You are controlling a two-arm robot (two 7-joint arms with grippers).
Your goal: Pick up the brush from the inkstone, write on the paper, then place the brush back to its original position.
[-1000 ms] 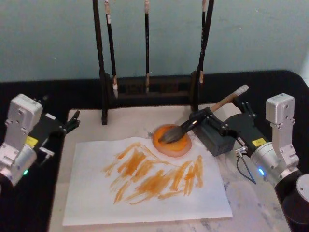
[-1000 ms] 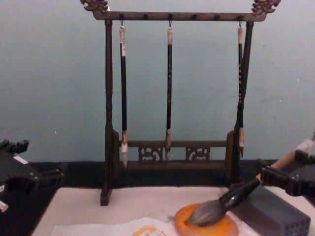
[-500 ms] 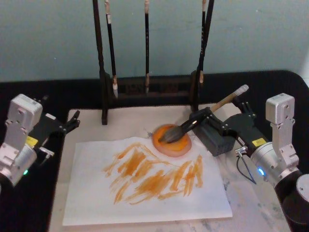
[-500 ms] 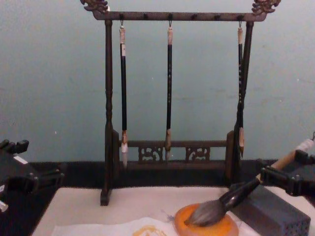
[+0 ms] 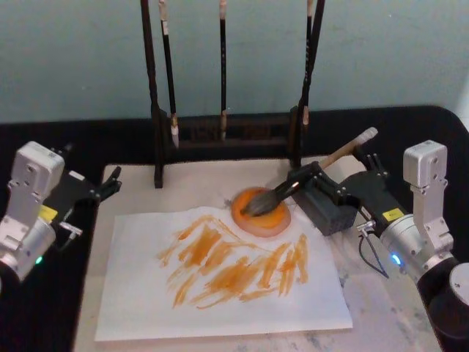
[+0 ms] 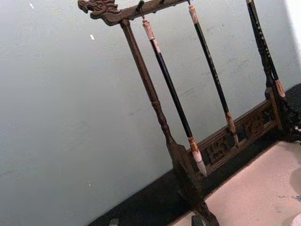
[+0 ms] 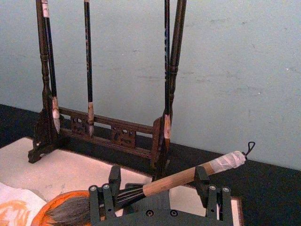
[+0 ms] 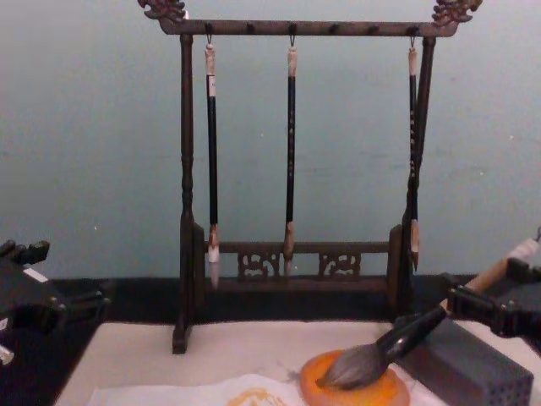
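Observation:
The brush [image 5: 350, 149] lies slanted, its grey tuft resting on the round orange inkstone [image 5: 267, 220] and its tan handle [image 7: 178, 178] propped over a grey block [image 5: 330, 209]. My right gripper [image 5: 337, 170] is open, its two fingers standing wide apart along the handle, one by the black neck and one near the white end cap. The white paper [image 5: 220, 301] lies in front of the inkstone, covered with orange strokes. At the table's left edge my left gripper [image 5: 110, 183] hangs open and holds nothing. The chest view shows the brush [image 8: 406, 334] sloping down onto the inkstone [image 8: 372, 393].
A dark wooden rack [image 5: 220, 136] with three thin hanging brushes stands at the back of the beige mat [image 5: 198, 183]. The grey block [image 8: 465, 368] sits right of the inkstone, under my right gripper. Black cloth borders the mat on both sides.

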